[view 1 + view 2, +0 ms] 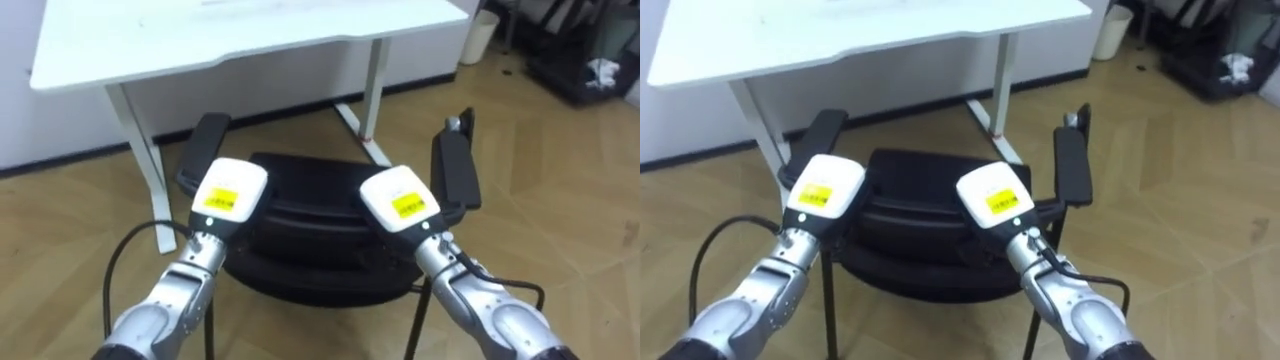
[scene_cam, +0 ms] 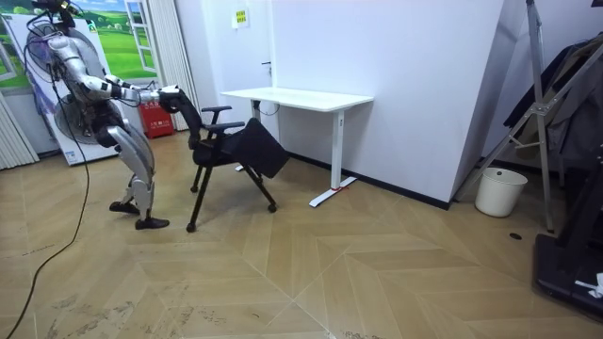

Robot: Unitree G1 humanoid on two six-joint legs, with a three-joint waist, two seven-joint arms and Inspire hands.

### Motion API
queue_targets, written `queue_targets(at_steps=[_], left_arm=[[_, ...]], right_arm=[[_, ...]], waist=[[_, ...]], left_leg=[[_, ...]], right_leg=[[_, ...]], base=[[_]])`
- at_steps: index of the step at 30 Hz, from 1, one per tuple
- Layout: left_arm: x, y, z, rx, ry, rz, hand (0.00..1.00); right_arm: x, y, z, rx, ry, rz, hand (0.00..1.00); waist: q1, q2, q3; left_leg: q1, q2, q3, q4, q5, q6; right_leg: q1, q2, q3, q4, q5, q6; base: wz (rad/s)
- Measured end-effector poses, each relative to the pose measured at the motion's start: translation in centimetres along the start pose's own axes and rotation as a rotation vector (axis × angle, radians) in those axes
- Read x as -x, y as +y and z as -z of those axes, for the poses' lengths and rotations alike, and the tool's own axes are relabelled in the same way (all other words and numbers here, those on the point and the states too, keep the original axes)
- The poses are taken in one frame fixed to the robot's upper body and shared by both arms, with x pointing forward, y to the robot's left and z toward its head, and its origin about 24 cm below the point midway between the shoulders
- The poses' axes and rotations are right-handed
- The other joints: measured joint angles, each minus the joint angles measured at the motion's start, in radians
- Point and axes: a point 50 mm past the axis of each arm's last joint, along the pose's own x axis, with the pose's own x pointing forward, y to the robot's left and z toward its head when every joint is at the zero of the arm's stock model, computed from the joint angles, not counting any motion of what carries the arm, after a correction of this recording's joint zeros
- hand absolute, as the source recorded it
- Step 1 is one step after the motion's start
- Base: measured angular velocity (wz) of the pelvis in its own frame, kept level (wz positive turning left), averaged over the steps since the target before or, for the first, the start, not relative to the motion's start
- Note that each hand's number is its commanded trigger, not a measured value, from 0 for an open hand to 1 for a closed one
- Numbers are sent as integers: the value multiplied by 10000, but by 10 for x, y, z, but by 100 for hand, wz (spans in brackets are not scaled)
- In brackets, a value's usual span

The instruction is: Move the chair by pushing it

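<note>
Left hand [image 1: 228, 195] and right hand [image 1: 400, 198] sit on the back's top edge of the black armed office chair [image 1: 310, 185]; whether they grip it cannot be told. The chair stands just short of the white rectangular desk [image 1: 200, 40]. Wooden herringbone floor [image 1: 560, 200] lies open rightward.

You are facing a black office chair [image 1: 305, 190] whose back and armrest pads look like matt plastic, standing on thin dark legs that look like metal. Your left hand [image 1: 226, 192] and right hand [image 1: 400, 200] have smooth, slightly glossy white plastic shells. The white surface [image 1: 230, 35] looks smooth and matt, and the wooden herringbone floor [image 1: 570, 210] has a soft sheen.
</note>
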Motion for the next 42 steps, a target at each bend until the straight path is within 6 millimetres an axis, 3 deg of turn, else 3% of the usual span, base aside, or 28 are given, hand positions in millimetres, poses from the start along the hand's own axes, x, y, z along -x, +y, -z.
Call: queue_targets(at_steps=[1,2,6,9,10,11,12,14,16,18,20,22,23,24,26,27,29,30,31,32,33,35,36,39,40,41,42], left_arm=[[0,0,0,0,1,-41,100],[-2,2,0,-37,-40,-164,100],[-2,3,-3,-50,-8,-294,100],[3,0,-5,13,76,-380,100],[6,0,-5,31,121,-430,100],[7,1,-6,46,158,-481,100],[8,0,-6,54,174,-501,100],[11,1,-7,90,162,-592,100],[11,2,-7,114,173,-718,100],[11,3,-8,177,243,-782,100],[11,4,-8,198,250,-847,100],[8,7,-9,175,209,-894,100],[6,8,-9,175,196,-908,100],[4,9,-10,176,174,-911,100],[2,10,-9,158,174,-799,100],[1,8,-10,150,112,-677,100],[-2,7,-11,57,0,-498,100],[-3,6,-10,12,-22,-439,100],[-6,8,-10,-51,-135,-477,100],[-9,9,-10,-58,-190,-485,100],[-10,9,-10,-47,-221,-463,100],[-10,8,-9,-37,-272,-371,100],[-10,7,-9,-24,-307,-359,100],[-7,5,-7,-28,-436,-245,100],[-6,4,-7,-51,-448,-208,100],[-5,4,-6,-61,-465,-220,100],[-4,4,-5,-74,-457,-241,100]], right_arm=[[0,0,0,-97,13,-11,100],[0,0,1,-206,51,31,100],[0,1,2,-180,18,38,100],[2,2,2,-43,-56,115,100],[3,1,1,11,-98,186,100],[4,1,1,61,-127,231,100],[4,1,0,99,-137,257,100],[9,0,-2,262,-7,499,100],[9,-3,-1,556,-9,715,100],[9,-5,-1,683,-6,866,100],[9,-5,-1,750,21,987,100],[9,-6,1,834,99,1140,100],[8,-8,2,908,123,1221,100],[8,-8,3,914,162,1235,100],[6,-6,2,850,170,1190,100],[6,-4,4,780,241,1137,100],[8,4,3,546,364,1012,100],[9,6,3,495,409,957,100],[8,6,3,449,467,980,100],[8,6,4,470,558,991,100],[8,6,4,492,601,1003,100],[10,10,0,418,709,951,100],[10,10,-2,387,714,987,100],[13,15,-7,263,743,958,100],[14,17,-9,212,775,914,100],[15,17,-9,196,769,926,100],[15,16,-10,206,727,994,100]], waist=[[82,-114,3],[156,-235,69],[192,-370,68],[211,-395,42],[212,-370,14],[290,-343,-9],[318,-341,-12],[361,-313,-85],[362,-338,-110],[381,-357,-134],[391,-550,-183],[444,-692,-186],[495,-683,-133],[489,-699,-120],[493,-711,-69],[432,-632,-4],[412,-323,69],[407,-293,41],[438,-247,42],[435,-118,49],[427,-47,49],[345,62,67],[312,67,71],[164,78,73],[170,51,63],[142,-35,64],[103,-99,68]], left_leg=[[-41,44,30,-43,65,-25],[-198,72,46,-166,-5,-8],[-1273,8,200,-1199,-30,-3],[-1959,-462,653,-3558,90,17],[-2109,-639,807,-4750,358,67],[-2149,-796,1091,-5889,900,144],[-2142,-838,1262,-6342,1245,207],[-1794,-1111,1625,-7435,2481,631],[-1584,-1353,1713,-7713,2901,749],[-1459,-1573,1771,-7655,2954,853],[-1321,-1858,1986,-7392,2692,1215],[-1241,-2014,2123,-7106,2367,1315],[-1127,-2032,2376,-6814,2142,1407],[-1079,-2025,2537,-6683,1991,1457],[-722,-2132,2664,-6541,1602,1549],[-480,-2161,2639,-6321,1345,1637],[82,-1966,2366,-6266,790,1562],[174,-1920,2251,-6270,694,1553],[244,-1856,2124,-6220,468,1556],[255,-1749,2030,-6026,244,1549],[279,-1696,1982,-5956,147,1534],[663,-1532,1781,-6070,-21,1444],[749,-1495,1698,-6092,-67,1403],[1177,-1299,1112,-6166,-348,1139],[1374,-1222,954,-6249,-437,983],[1526,-1198,738,-6277,-560,843],[1599,-1199,622,-6274,-635,772]], right_leg=[[163,-18,-53,-31,-142,-54],[301,-55,-90,-71,-234,-88],[871,-77,-238,-796,-286,-54],[1248,-163,-257,-1225,-372,45],[1420,-173,-314,-1407,-382,62],[1584,-168,-294,-1533,-439,87],[1701,-168,-261,-1620,-470,122],[2099,-208,-182,-1887,-650,306],[2295,-379,-123,-1939,-780,485],[2511,-602,-111,-1973,-897,686],[2742,-973,-122,-1825,-1066,996],[2722,-1265,-140,-1437,-1154,1180],[2638,-1499,-214,-861,-1159,1375],[2503,-1636,-281,-411,-1152,1425],[1990,-2119,-313,1406,-884,1827],[1725,-2340,-326,2459,-354,1876],[1371,-2486,-543,3867,1306,1833],[1241,-2502,-571,4154,1619,1830],[847,-2597,-582,4929,1672,1835],[315,-2677,-567,5625,1164,1769],[46,-2702,-574,5804,905,1728],[-870,-2700,-388,5432,280,1752],[-1065,-2692,-343,5177,220,1745],[-1578,-2266,164,2554,234,1786],[-1605,-2016,538,1086,541,1786],[-1468,-1842,932,-640,1150,1802],[-1406,-1777,1154,-1319,1459,1847]], base=[[20],[14],[16],[1],[-12],[-17],[-13],[2],[2],[-5],[2],[0],[0],[-6],[0],[13],[9],[4],[7],[11],[17],[28],[38],[50],[47],[49],[61]])
